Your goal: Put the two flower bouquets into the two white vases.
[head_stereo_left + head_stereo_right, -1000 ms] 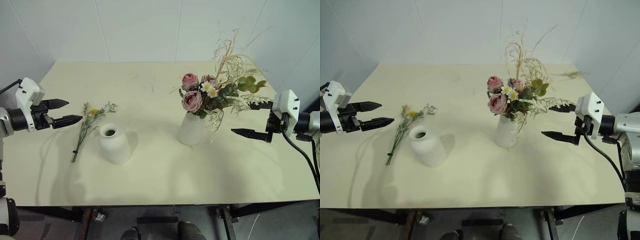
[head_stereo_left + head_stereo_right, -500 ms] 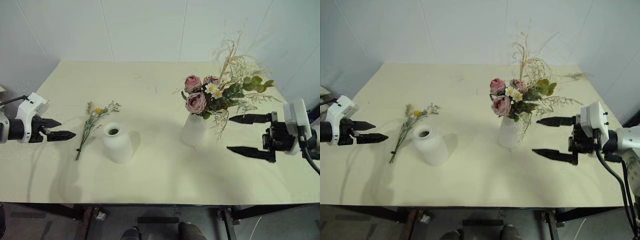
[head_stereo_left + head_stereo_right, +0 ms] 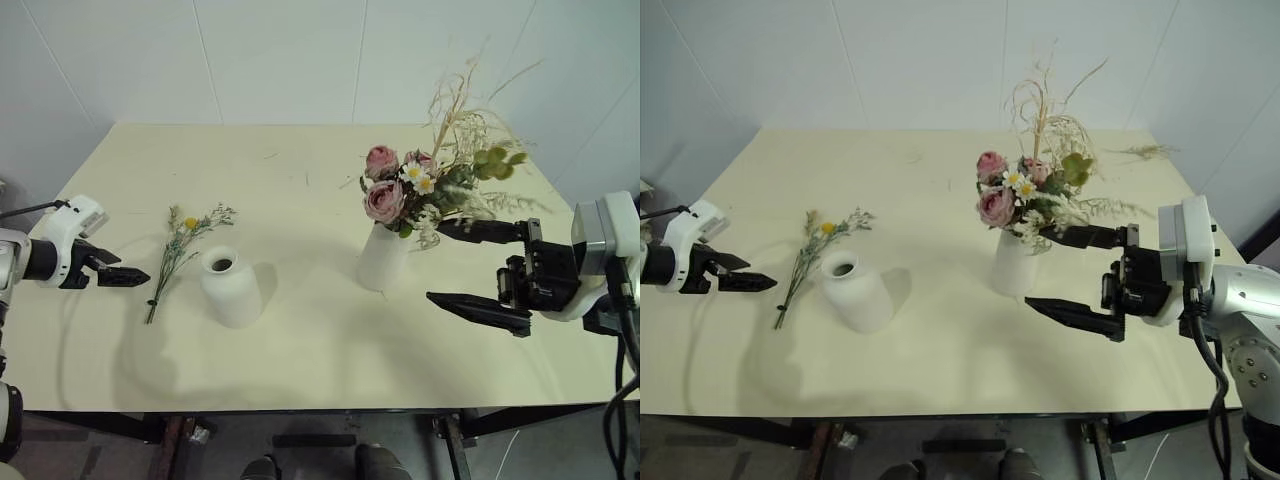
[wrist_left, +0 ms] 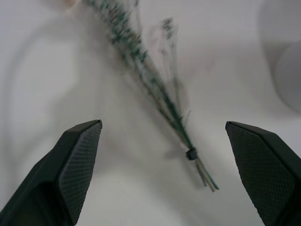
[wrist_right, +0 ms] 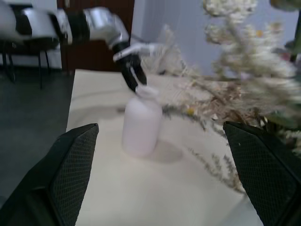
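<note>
While the big bouquet [image 3: 432, 180] sits in the tall vase [image 3: 383, 258], thin sprig [image 3: 180, 250] lies flat on table [image 3: 300, 340] just left of short vase [image 3: 228, 288]. L gripper [image 3: 128, 277] spread wide, empty, near sprig's stem end; R gripper [image 3: 460, 265] splayed, empty, beside tall vase. Front table edge bare w/ room.

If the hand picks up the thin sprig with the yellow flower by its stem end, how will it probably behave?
The sprig looks very thin and light, but it will probably stay fairly stiff rather than droop. Its stems seem tied at one small band, so a grip there may keep them together. Lying flat on the table, it should not roll, but could slide.
</note>
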Controlling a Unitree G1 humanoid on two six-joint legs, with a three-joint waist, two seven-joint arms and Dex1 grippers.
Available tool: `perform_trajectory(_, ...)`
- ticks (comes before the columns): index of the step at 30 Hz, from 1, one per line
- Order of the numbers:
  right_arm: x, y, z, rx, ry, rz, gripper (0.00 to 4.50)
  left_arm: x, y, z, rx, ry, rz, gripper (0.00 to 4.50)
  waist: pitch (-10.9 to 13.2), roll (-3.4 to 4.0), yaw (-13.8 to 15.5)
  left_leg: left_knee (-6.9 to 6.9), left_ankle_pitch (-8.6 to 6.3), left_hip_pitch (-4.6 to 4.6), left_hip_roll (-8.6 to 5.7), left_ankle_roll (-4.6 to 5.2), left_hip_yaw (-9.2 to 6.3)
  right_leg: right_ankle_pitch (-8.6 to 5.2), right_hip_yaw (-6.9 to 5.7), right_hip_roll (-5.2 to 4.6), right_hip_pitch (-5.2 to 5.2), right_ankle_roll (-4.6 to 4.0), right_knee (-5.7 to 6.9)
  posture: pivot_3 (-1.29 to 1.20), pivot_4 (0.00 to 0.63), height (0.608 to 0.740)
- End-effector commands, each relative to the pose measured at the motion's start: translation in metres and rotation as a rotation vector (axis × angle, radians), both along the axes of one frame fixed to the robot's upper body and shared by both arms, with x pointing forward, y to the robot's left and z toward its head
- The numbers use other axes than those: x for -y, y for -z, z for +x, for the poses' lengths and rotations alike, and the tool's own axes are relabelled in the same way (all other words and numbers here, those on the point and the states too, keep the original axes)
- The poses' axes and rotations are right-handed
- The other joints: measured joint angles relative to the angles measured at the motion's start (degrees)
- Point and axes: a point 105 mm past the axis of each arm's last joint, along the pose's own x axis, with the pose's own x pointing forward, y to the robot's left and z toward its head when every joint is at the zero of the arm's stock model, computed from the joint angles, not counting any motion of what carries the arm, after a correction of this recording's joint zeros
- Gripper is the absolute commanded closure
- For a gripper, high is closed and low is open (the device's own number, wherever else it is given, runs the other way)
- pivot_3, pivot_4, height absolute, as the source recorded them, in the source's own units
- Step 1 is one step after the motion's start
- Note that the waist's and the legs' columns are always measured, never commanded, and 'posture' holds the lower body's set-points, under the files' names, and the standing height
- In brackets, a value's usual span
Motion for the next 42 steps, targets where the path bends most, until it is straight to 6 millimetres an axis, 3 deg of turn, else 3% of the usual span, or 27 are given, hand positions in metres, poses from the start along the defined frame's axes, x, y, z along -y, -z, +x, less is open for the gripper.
perform_trajectory(1,-0.002,-0.009,-0.003,0.030,-0.032,0.018,0.01,0.004,-0.001,-0.002,-0.003,-0.035,0.002,0.00,0.00,0.00,0.05,0.00,0.00,-0.01,-0.01,0.00,0.00,0.00,0.00,-0.01,0.00,0.00,0.00,0.00,0.150,0.740)
perform_trajectory(9,0.012,-0.011,0.005,0.024,-0.028,-0.029,0.01,0.035,0.002,-0.006,-0.021,-0.004,-0.052,0.00,0.00,-0.04,0.21,0.00,0.00,-0.01,-0.01,0.00,-0.04,0.00,-0.01,0.00,0.00,0.00,0.01,0.00,0.150,0.740)
perform_trajectory(20,0.033,0.001,0.012,-0.003,0.045,-0.081,0.01,0.037,0.013,-0.011,-0.047,-0.042,-0.056,0.00,0.00,-0.04,0.11,0.01,0.00,0.03,-0.01,0.00,-0.03,0.00,0.00,0.00,0.01,-0.01,0.04,0.00,0.150,0.740)
perform_trajectory(26,0.029,0.001,0.010,0.002,0.051,-0.069,0.01,0.050,0.029,-0.004,-0.093,-0.077,-0.071,0.00,0.00,-0.04,0.29,0.03,0.00,0.03,-0.02,0.01,-0.03,0.00,0.00,0.00,0.01,0.00,0.06,0.00,0.150,0.740)
perform_trajectory(34,0.025,0.001,0.008,0.000,0.052,-0.053,0.01,0.050,0.041,0.012,-0.095,-0.110,-0.066,0.00,-0.01,-0.05,0.73,0.09,0.01,0.06,-0.03,-0.01,-0.03,0.00,0.00,-0.01,0.03,0.00,0.08,0.00,0.150,0.740)
perform_trajectory(37,0.024,0.001,0.006,-0.004,0.049,-0.046,0.00,0.050,0.042,0.013,-0.112,-0.114,-0.063,0.56,-0.01,-0.05,1.10,0.11,0.02,0.09,-0.04,-0.01,-0.03,0.01,0.00,-0.01,0.08,0.01,0.09,0.00,0.150,0.740)
perform_trajectory(42,0.023,-0.001,0.004,-0.006,0.044,-0.042,0.00,0.052,0.045,0.011,-0.136,-0.091,-0.056,2.09,-0.01,-0.05,1.29,0.11,0.02,0.08,-0.04,-0.01,-0.03,0.01,0.00,-0.02,0.08,0.01,0.05,0.00,0.150,0.740)
